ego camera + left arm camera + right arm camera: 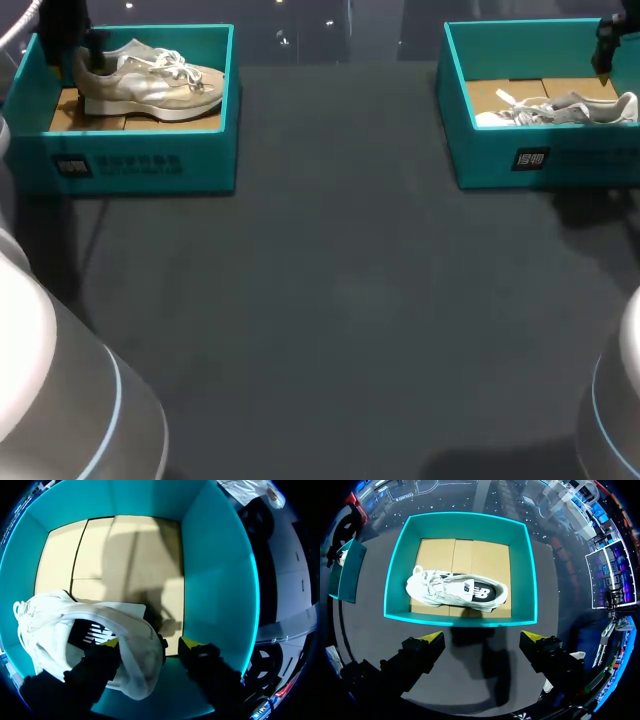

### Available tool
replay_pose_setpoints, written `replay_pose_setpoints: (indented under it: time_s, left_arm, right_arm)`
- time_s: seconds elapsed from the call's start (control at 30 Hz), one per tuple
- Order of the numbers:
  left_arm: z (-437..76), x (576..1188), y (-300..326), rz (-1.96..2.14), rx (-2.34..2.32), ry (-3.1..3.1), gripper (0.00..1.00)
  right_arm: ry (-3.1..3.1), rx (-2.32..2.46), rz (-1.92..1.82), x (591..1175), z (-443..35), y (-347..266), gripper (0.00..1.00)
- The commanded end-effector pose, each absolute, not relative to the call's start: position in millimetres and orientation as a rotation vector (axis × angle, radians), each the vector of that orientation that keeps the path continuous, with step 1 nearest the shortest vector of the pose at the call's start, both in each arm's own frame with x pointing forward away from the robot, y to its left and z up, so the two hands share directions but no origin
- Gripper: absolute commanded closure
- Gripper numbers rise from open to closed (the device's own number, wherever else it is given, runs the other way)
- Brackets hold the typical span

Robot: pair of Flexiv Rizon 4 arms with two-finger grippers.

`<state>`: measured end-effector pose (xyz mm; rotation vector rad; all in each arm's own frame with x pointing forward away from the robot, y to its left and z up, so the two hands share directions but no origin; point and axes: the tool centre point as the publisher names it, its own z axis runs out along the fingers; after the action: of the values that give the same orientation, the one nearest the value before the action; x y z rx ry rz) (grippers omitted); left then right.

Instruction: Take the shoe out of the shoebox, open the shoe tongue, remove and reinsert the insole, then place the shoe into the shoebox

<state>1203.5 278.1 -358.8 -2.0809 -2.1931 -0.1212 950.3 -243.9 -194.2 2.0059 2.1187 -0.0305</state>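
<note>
While left tool (150, 642) and right tool (482, 636) gape, left shoebox (150, 160) holds beige shoe (150, 85), right shoebox (560, 160) white shoe (560, 110).

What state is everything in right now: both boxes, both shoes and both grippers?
Left shoebox: open, no lid on.
Left shoe: upright inside its box.
Left gripper: fingers open, straddling the shoe's heel.
Right shoebox: open, no lid on.
Right shoe: sole down inside its box.
Right gripper: fingers open, empty.
</note>
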Motion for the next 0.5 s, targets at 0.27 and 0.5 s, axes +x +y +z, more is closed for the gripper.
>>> replay_pose_setpoints:
  time_s: [0.27, 0.5]
  left_arm:
    - [-369.8, 1197.8, 278.8, -0.159, -2.111, -2.183, 0.32]
    - [-372.1, 1197.3, 276.9, -0.182, -2.126, -2.166, 0.54]
  right_arm:
    - [2.117, 2.005, -0.03, 949.2, -194.2, -243.9, 0.0]
    - [2.117, 2.005, -0.03, 949.2, -194.2, -243.9, 0.0]
